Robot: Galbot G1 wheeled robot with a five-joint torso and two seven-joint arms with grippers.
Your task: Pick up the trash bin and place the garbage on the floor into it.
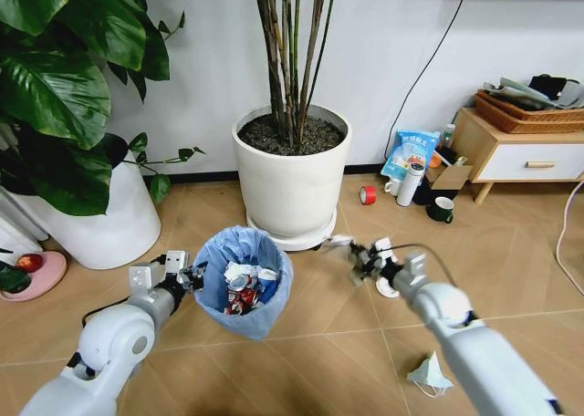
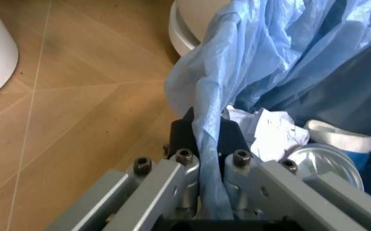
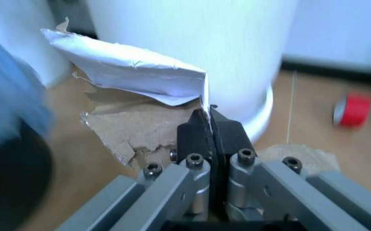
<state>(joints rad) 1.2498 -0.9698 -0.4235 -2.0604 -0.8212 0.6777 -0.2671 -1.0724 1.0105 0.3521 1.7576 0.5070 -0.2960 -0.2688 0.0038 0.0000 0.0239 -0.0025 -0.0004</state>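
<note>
Gripping at left: the left gripper (image 1: pixel 193 275) is clenched on the rim of the trash bin (image 1: pixel 245 288), its fingers (image 2: pixel 227 139) pinching a fold of the light-blue bag liner (image 2: pixel 249 53) between them.
Trash bin: held at the robot's left front, above the chevron floor (image 1: pixel 301 343), just in front of the white planter (image 1: pixel 290 183) with the tall stems.
Bin contents: crumpled white paper (image 2: pixel 272 132), a crushed red can (image 1: pixel 242 299) and a silver can end (image 2: pixel 320 166) lie inside the bag.
Right gripper: the right gripper (image 1: pixel 356 252) hangs just beside the bin's right side, near the planter's base, jaws closed tight on a torn piece of cardboard (image 3: pixel 134 98), white on one face and brown on the other.
Garbage on the floor: a white disposable face mask lies by the right forearm; a small white lid (image 1: pixel 387 288) sits under the right wrist.
Other things: a red tape roll (image 1: pixel 368 194), a dark mug (image 1: pixel 442 210) and a white bottle (image 1: pixel 411 181) stand near the wooden side table (image 1: pixel 511 156); a second white planter (image 1: pixel 109 220) with broad leaves stands at far left.
</note>
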